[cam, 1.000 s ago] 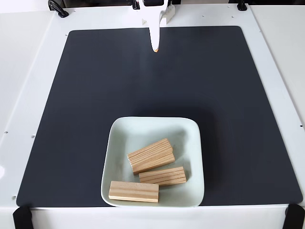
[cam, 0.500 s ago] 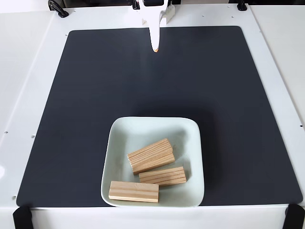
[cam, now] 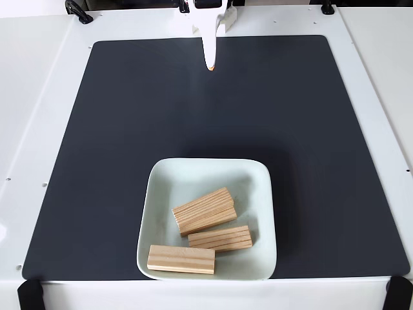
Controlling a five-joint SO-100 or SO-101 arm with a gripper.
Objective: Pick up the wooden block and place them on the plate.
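**Blocks in the dish, arm up at the far edge**

The wooden blocks [cam: 204,210] lie inside the plate [cam: 162,187], which sits in the lower middle of the fixed view. I can make out three separate shapes: a thick one tilted across the middle of the dish that may be two stacked together, though I cannot tell for sure; a thinner one [cam: 220,237] just below and to the right of it, close enough that they seem to touch; and a third [cam: 181,259] lying flat along the lower left, up against the plate's near rim.

The plate rests on a black mat [cam: 129,129], its lower edge close to the mat's lower border. Left and right of the dish there are bands of bare mat, and the whole upper half of the mat above it is open. The mat lies on a white table [cam: 39,77], which shows as pale margins down both sides and along the top.

At the top centre of the frame, the white gripper [cam: 210,64] points down over the upper edge of the mat, well apart from the plate. Its fingers look pressed together into one narrow tip with an orange spot at the end. It holds nothing and no block is near it.
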